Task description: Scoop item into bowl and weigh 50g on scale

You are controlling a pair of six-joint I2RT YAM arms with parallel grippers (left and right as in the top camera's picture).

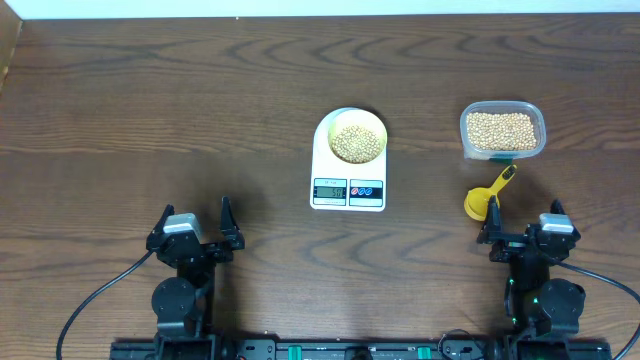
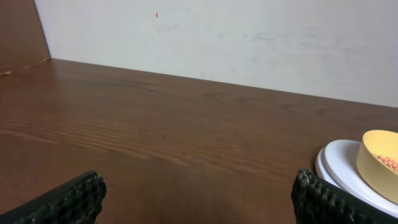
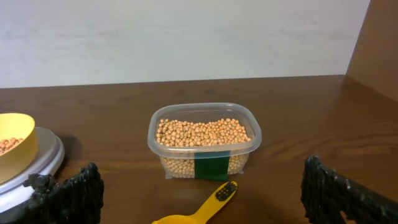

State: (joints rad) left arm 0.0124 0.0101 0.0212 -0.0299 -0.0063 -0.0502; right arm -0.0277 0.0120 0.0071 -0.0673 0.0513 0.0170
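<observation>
Beans (image 1: 357, 143) sit in the bowl (image 1: 334, 128) atop the scale (image 1: 322, 162), its display seen only from overhead, the left gripper (image 1: 195, 223) and right gripper (image 1: 523, 221) flanking it, jaws spread wide, holding nothing.

Could not read the display (image 1: 331, 190) of the scale (image 1: 320, 165) from overhead: digits too small. Lost the bowl (image 2: 380, 163) partly past the left wrist view's right edge, and the scoop (image 3: 205, 208) head below the right wrist view's bottom edge.
</observation>
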